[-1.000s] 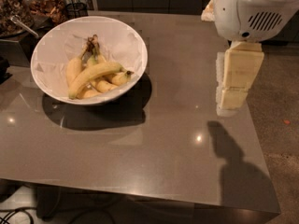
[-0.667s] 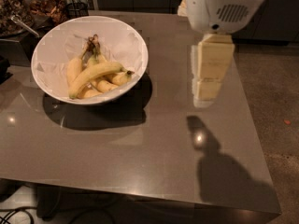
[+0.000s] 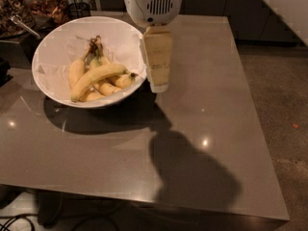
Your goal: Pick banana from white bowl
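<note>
gripper (image 3: 159,84) beside rim of white bowl (image 3: 57,47), perhaps against it; banana (image 3: 96,76) inside

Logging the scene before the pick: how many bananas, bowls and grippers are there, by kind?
long banana, single: 1
shorter bananas, joined at a dark stem: 3
white bowl, holding all the bananas: 1
gripper, hanging over the table just beside the bowl's right rim: 1
Total: 6

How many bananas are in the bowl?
4. One long banana lies across three shorter ones joined at a stem, all in the white bowl; more may hide underneath. The hand hangs beside the rim.
</note>
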You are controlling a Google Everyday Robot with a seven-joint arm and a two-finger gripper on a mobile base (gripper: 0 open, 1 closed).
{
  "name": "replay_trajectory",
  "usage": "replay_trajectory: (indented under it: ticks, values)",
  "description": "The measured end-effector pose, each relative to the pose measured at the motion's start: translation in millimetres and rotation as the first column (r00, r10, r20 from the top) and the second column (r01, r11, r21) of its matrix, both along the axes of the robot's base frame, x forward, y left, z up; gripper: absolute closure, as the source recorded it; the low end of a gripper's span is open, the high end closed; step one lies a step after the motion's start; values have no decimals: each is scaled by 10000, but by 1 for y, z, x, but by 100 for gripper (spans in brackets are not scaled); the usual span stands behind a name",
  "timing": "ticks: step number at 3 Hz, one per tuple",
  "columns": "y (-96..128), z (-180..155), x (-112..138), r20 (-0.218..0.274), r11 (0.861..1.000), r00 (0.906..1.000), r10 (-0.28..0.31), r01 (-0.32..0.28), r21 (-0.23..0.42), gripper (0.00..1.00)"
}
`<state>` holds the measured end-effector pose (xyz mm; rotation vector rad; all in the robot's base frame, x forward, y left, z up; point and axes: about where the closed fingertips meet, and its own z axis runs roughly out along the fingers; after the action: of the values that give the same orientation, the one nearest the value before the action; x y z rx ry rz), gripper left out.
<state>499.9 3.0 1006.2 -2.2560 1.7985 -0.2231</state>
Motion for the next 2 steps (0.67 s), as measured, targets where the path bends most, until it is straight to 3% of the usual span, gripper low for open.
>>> replay_trajectory:
  ticks: [1,2]
  values:
    - [13,4,5,299,9995,9994,176,-183,248,0]
    - [25,1,18,292,9984,9989,364,-376,423,0]
